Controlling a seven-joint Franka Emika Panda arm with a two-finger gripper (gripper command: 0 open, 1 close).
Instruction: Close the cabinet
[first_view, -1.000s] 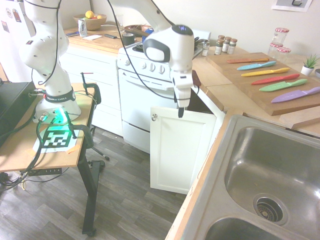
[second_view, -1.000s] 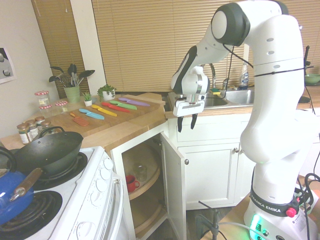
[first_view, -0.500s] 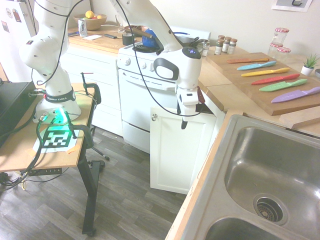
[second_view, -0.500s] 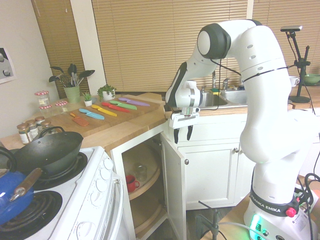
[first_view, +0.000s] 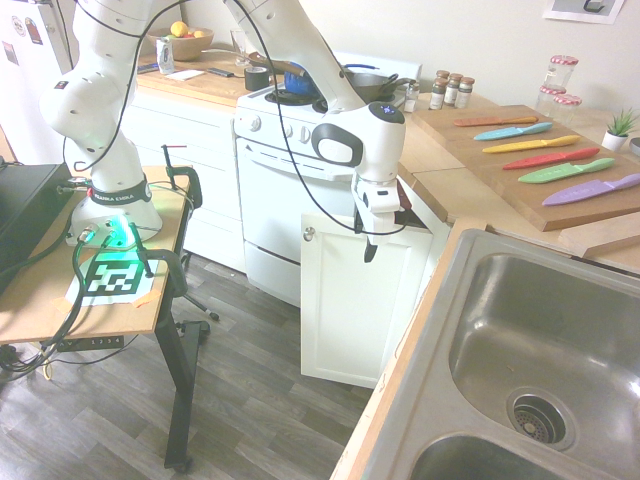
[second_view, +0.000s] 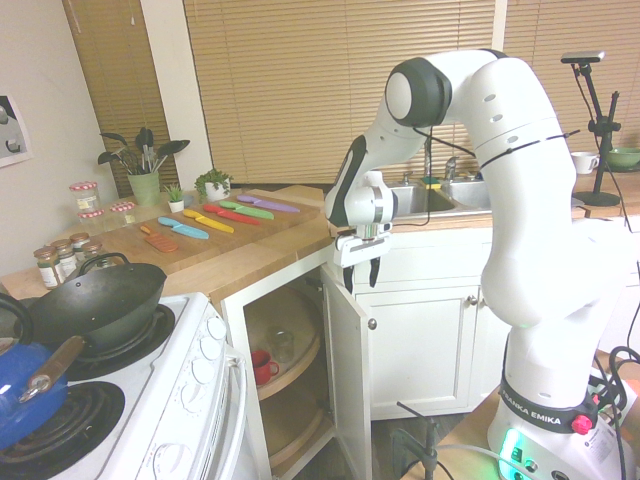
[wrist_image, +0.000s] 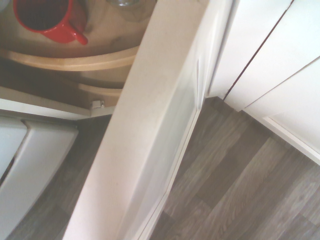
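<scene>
Gripper (second_view: 361, 276) is held w/ fingers spread just above top edge of cabinet (first_view: 352, 295) door, swung open; knob (first_view: 309, 234) at door's 10 o'clock.

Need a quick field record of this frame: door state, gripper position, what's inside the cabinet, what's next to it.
cabinet door: open, swung out from the counter corner
knob: near the door's top corner, untouched
gripper: pointing down, just above the door's top edge; contact cannot be told
jaws: fully open, holding nothing
inside: round wooden shelves, red mug, a glass
neighbour: white oven beside the door
counter: cutting board with coloured knives
task status: not closed yet
</scene>
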